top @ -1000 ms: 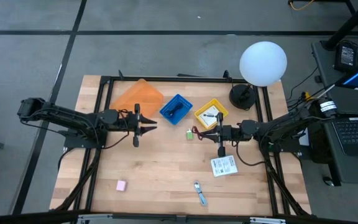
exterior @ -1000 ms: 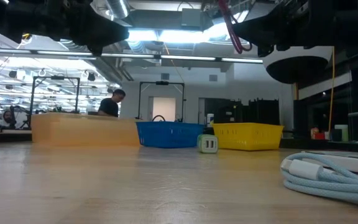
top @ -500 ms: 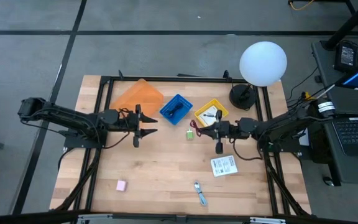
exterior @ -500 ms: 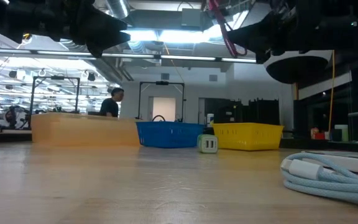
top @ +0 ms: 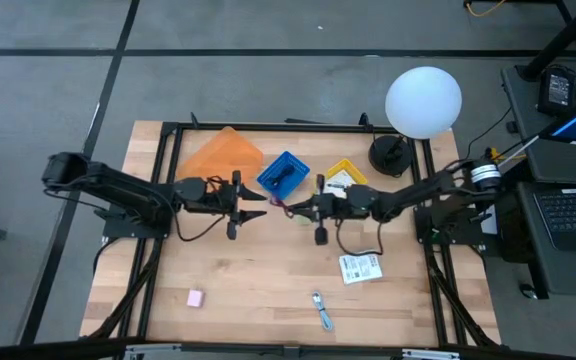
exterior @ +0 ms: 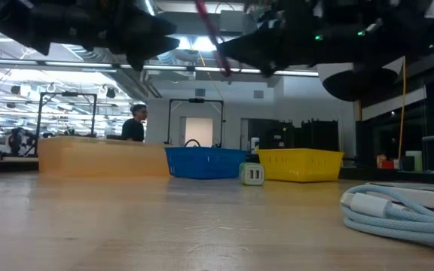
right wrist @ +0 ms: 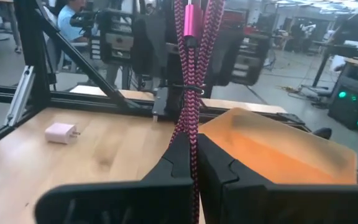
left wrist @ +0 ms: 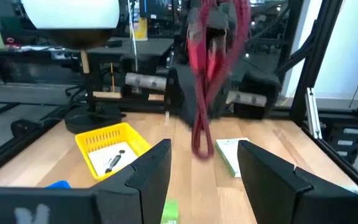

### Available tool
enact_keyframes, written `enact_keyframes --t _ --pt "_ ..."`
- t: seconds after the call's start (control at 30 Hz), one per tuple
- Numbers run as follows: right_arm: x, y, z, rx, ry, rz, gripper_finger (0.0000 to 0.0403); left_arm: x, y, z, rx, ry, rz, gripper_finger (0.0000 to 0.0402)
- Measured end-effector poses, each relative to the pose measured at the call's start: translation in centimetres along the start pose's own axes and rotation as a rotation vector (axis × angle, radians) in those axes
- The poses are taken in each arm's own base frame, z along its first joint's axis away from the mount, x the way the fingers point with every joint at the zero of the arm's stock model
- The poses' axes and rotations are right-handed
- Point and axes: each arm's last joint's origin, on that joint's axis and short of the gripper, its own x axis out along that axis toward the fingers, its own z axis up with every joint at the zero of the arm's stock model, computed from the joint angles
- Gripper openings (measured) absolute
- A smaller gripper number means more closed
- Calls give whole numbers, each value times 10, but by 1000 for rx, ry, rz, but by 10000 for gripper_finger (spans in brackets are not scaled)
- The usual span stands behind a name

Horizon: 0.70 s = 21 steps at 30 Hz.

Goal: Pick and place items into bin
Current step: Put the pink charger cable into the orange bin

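Observation:
A red braided cord [right wrist: 188, 74], bundled in loops, is held above the table's middle by my right gripper [top: 291, 207], which is shut on it and points level toward the table's left. My left gripper [top: 259, 203] faces it, open. In its wrist view the cord [left wrist: 205, 81] hangs just in front of the spread fingers [left wrist: 157, 165]. I see no touch. A pink block [top: 195, 298], a white printed packet [top: 360, 267] and a pale blue coiled cable lie on the near half of the table. A small green piece [left wrist: 169, 211] lies below the grippers. My right gripper pinches the cord bundle [right wrist: 189, 138] between its two fingers, several strands together. The fingers come level from the table's right side. The bundle is lifted clear of the table and hangs slack below the hold, its lower loop [left wrist: 201, 148] free in the air.
An orange bin [top: 223, 152], a blue bin [top: 283, 173] and a yellow bin [top: 340, 178] stand in a row at the far side. A white globe lamp [top: 423, 100] stands at the far right corner. A pale coiled cable [exterior: 398, 214] lies close to the low camera.
My right gripper has carried the red cord toward the table's left, up to my left gripper, staying shut and level. My left gripper has moved a little toward the table's right, meeting it over the middle.

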Motion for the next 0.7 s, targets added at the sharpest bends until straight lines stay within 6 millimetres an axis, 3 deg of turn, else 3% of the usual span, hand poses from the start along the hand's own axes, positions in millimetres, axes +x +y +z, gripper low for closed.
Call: enact_keyframes --t 0.23,0.7 --pt "21 -6 -3 -2 10 46 0 14 -3 6 -2 -6 -33 182" --pt "22 -7 0 -26 -10 60 0 20 -5 17 -27 -33 -62 180"
